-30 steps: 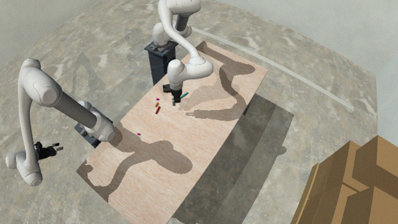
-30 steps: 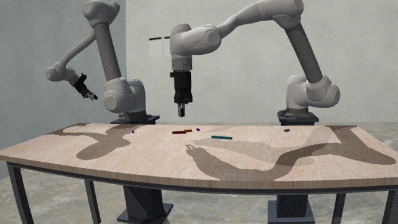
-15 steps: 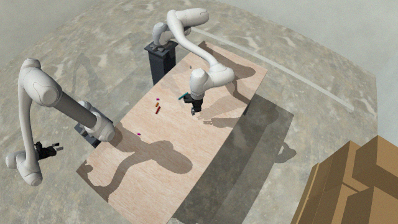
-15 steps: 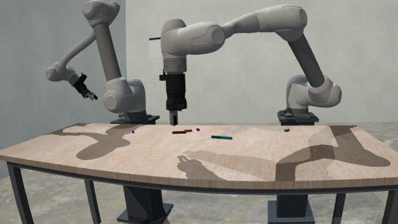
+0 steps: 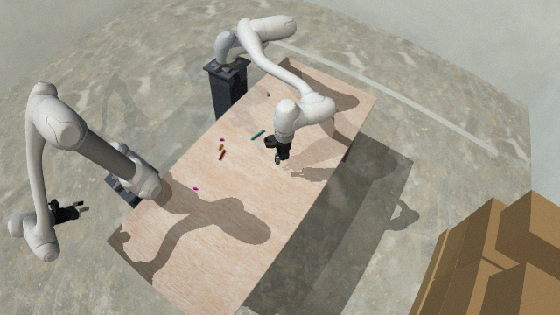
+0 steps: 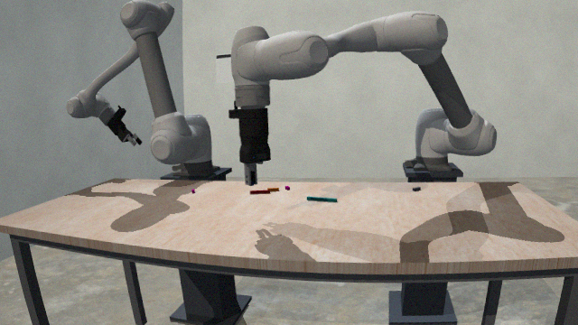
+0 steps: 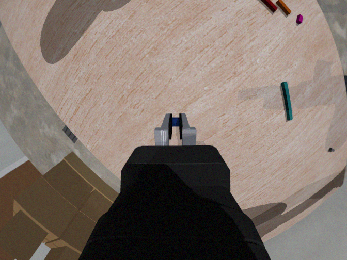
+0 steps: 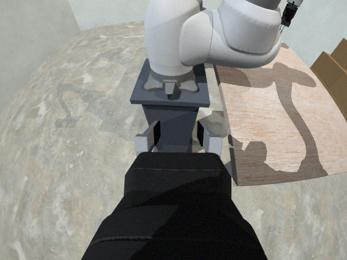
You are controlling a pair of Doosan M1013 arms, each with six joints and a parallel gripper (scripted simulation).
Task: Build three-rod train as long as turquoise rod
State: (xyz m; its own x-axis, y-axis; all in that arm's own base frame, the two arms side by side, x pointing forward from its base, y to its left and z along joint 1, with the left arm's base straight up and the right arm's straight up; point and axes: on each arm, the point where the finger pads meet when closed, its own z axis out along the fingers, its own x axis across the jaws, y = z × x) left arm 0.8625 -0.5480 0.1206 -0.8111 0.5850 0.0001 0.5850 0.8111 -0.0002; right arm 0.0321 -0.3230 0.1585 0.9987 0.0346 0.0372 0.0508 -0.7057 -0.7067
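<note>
L gripper is over the table, pointing down, fingers nearly closed w/ the blue rod pinched btwn the tips, crosswise to them. Turquoise rod lies flat, off to the right of those tips in the L wrist view, apart from them. Red rod, orange rod & a magenta rod are grouped up & right in that view, well apart from the tips. Red & orange sit near each other, not end to end; magenta is near orange's far end. 2nd magenta rod is on its own, beyond red. Grey rod is well apart, beyond turquoise.

R gripper is off the table, fingers wide open, nothing btwn them.

Count: 7 rods, i.e. 2 magenta, 1 ea. blue, grey, orange, red, turquoise; 2 grippers. No train laid.

Rods are straight, square-edged bars, plain-coloured. Table: pale wood top, streaky grain, dk metal legs. Floor: mottled grey-beige. Boxes: brown, flat-sided.
</note>
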